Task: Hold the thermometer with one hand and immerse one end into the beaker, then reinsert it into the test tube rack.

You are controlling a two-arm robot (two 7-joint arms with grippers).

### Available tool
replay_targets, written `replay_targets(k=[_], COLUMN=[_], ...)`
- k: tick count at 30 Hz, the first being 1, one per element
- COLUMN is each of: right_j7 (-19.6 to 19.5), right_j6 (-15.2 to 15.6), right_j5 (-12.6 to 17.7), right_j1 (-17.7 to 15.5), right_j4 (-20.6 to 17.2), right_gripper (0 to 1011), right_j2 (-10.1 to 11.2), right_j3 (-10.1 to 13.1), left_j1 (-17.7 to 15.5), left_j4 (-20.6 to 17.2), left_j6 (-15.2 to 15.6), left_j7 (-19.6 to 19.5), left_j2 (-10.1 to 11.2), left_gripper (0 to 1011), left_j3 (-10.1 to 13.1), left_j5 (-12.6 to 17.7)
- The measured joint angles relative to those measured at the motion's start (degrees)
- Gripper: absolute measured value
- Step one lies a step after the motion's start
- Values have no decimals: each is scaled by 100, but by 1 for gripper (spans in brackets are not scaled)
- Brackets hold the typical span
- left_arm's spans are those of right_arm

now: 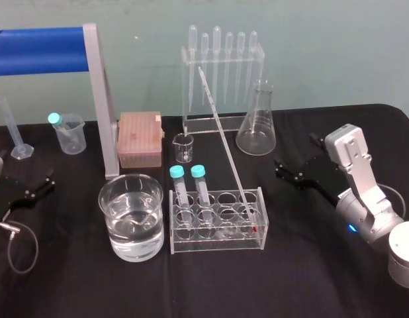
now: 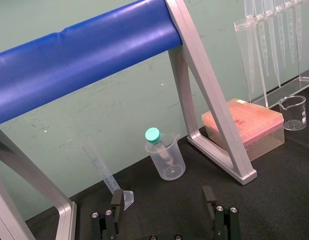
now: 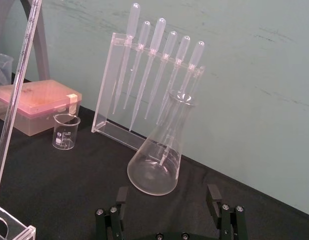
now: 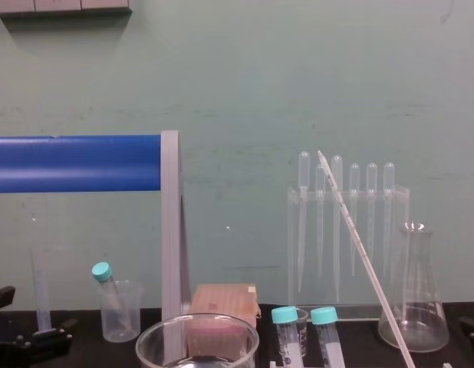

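The thermometer (image 1: 224, 139) stands in the test tube rack (image 1: 216, 246), not yet lifted. Its red tip sits in the front hole at the rack's right end. Its long axis runs from 5 o'clock at that tip to 11 o'clock at the free top in the head view, so it tilts back and to the left. The right gripper (image 1: 294, 156) hovers above the table just right of the rack with its fingers spread apart and nothing between them. From it the glass shaft lies at about 9 o'clock, near, with its upper half free for a grasp. The left gripper (image 1: 38, 184) is also open and empty, and sits well apart at 9 o'clock of the beaker (image 1: 125, 252). The beaker (with water in it) stands just beside the rack at the rack's 9 o'clock. My judgement is that the right arm is the nearer one. After the lift the thermometer must travel leftward over the rack to reach the water.
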Motion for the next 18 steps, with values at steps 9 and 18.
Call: replay_targets(k=[9, 18], right_j7=[0, 0], right_j6=[0, 0], right_j5=[0, 0], right_j1=[0, 0], right_j4=[0, 0], right_gripper=[1003, 1003], right_j2=[0, 0], right_j3=[0, 0], left_j1=[0, 0], left_j4=[0, 0], left_j6=[0, 0], left_j7=[0, 0], left_j2=[0, 0], left_gripper=[1008, 1008], left_j3=[0, 0], left_j5=[0, 0])
